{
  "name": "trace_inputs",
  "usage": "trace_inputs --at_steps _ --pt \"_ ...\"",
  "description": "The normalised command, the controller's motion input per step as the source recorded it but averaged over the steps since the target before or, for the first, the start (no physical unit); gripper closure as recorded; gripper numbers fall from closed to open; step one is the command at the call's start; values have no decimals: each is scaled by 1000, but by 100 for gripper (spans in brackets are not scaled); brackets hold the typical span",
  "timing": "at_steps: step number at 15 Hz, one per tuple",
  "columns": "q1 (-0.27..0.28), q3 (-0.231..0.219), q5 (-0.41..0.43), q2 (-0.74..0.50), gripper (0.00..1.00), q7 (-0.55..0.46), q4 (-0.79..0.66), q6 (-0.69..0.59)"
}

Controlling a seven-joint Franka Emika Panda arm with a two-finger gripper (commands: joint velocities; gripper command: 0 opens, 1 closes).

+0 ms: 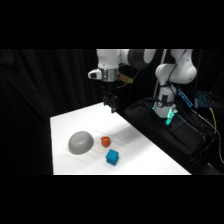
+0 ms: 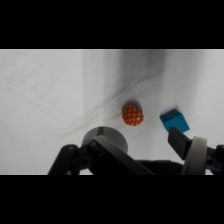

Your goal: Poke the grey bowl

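The grey bowl point(image 1: 80, 142) lies upside down as a matte dome on the near left part of the white table point(image 1: 145, 145). My gripper point(image 1: 111, 105) hangs above the table's far edge, well behind and to the right of the bowl and clear of it. A small red-orange object point(image 1: 105, 141) point(image 2: 132, 114) sits just right of the bowl. A blue cube point(image 1: 112, 158) point(image 2: 175, 120) lies nearer the front. In the wrist view a dark grey round shape point(image 2: 106, 140) shows just past the black linkage point(image 2: 115, 162); I cannot tell whether it is the bowl.
Black equipment with cables and a teal light point(image 1: 170, 117) lines the table's right side, by the arm's base point(image 1: 175, 75). Black curtains hang behind the table. The table's front edge is cut off by the lower band.
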Motion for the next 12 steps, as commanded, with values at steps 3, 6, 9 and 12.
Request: trace_inputs --at_steps 3,6,9,12 --pt "-26 23 7 32 0 -6 72 -24" --pt "-30 9 71 152 0 -67 327 -82" --pt "-48 -18 127 355 0 -123 636 -234" --pt "-79 -47 170 541 0 -134 850 -346"
